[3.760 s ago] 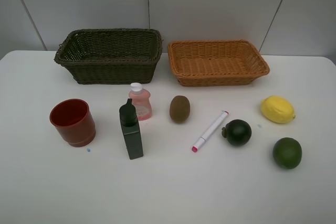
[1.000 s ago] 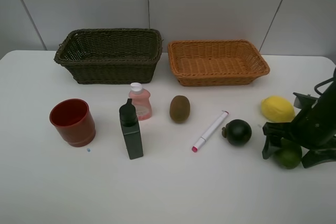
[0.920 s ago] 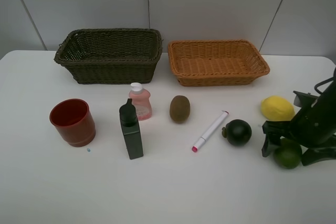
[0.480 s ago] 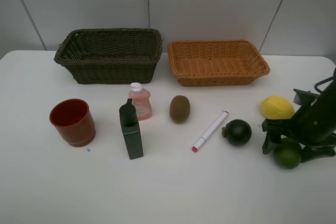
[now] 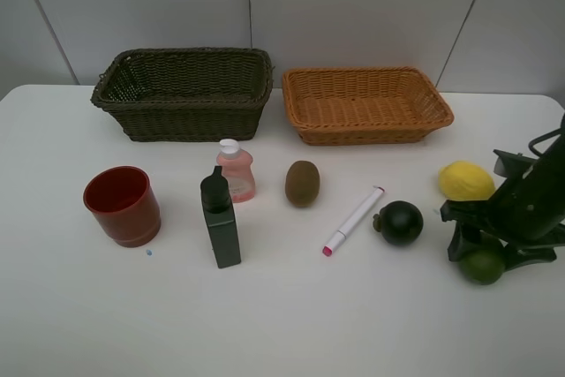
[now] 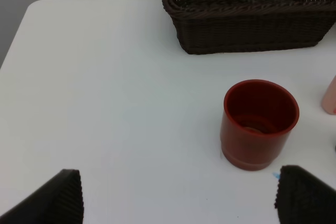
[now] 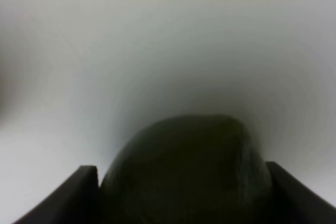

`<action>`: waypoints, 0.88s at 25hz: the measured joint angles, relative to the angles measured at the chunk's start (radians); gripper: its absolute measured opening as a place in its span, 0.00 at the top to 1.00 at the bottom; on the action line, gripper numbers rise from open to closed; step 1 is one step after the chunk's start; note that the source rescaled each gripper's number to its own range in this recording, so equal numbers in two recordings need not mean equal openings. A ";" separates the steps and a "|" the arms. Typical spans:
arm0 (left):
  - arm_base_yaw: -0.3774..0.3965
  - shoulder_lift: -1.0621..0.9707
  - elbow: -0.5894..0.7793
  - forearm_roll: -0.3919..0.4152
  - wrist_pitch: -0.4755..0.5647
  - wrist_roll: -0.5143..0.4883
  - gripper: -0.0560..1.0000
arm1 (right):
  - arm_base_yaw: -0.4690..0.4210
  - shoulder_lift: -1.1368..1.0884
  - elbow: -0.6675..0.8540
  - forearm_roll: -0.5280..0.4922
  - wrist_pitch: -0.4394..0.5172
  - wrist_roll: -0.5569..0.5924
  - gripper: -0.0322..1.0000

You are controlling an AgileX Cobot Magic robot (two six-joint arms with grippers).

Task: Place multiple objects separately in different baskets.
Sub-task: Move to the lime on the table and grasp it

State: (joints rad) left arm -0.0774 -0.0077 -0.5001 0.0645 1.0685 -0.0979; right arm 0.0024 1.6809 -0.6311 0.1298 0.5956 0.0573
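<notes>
Layout, left to right across table: left gripper hangs clear of everything, jaws wide apart, nothing btwn them, red cup some way beyond its tips. Dark basket and orange basket stand side by side at rear, both w/o contents. In front, all loose on table: green bottle upright, pink bottle just behind it, kiwi, marker lying slantwise, dark round fruit, lemon. Far right: right gripper is down over lime, which sits on table near the lemon. Its jaws bear on both flanks of the lime per wrist view, though that view is blurred. Step judged: first pick, no obj. binned yet. Risks: (1) lime is round and likely slick. If jaws bite above its widest part it could squirt out and roll into lemon or off table. (2) Jaws set very low, so tips may scrape table on lift. (3) Route to a basket prob. passes over lemon and dark fruit. A low carry would knock them.
</notes>
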 joint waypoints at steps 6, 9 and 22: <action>0.000 0.000 0.000 0.000 0.000 0.000 0.05 | 0.000 0.000 0.000 -0.002 0.000 0.000 0.39; 0.000 0.000 0.000 0.000 0.000 0.000 0.05 | 0.000 0.000 0.000 -0.002 0.000 0.000 0.39; 0.000 0.000 0.000 0.000 0.000 0.000 0.05 | 0.000 -0.051 -0.095 -0.010 0.229 0.000 0.39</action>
State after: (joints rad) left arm -0.0774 -0.0077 -0.5001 0.0645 1.0685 -0.0979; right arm 0.0024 1.6299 -0.7258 0.1194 0.8250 0.0573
